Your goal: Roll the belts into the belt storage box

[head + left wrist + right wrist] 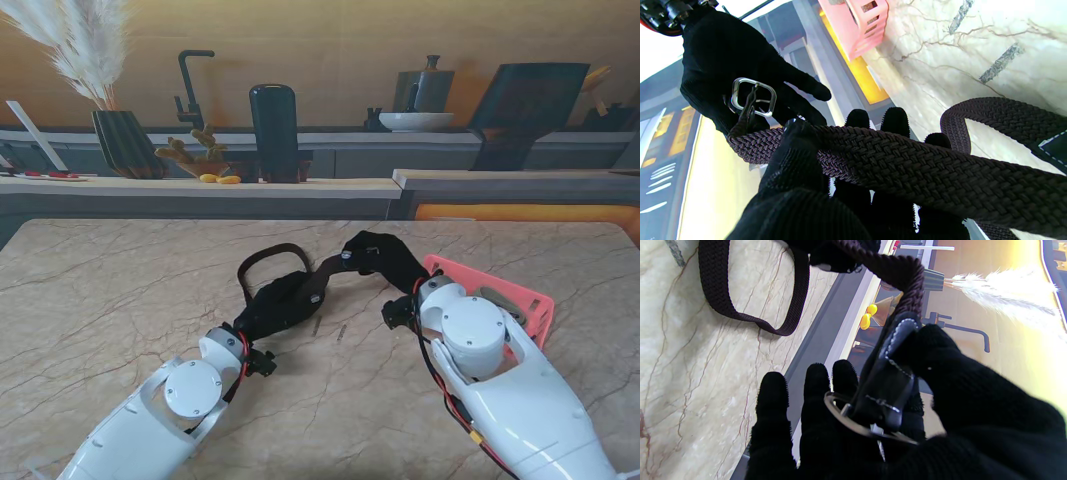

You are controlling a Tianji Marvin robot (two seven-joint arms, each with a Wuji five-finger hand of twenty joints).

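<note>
Both hands grip the same brown woven belt [268,262]. Left hand [278,302] pinches the strap mid-length. Right hand [378,255] clamps the buckle [870,420] end. Belt's loose loop rests on the tabletop [120,290]. Pink storage box [500,295] sits just right of the right hand.

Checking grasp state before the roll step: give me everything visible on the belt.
The belt is a dark brown braided woven strap with a silver metal buckle on a dark stitched leather tab. It is unrolled, stretched between both robot hands: the right hand pinches the buckle end, and the left hand grips the strap farther along. The free remainder curves in a loop on the marble table. It is outside the pink storage box.
</note>
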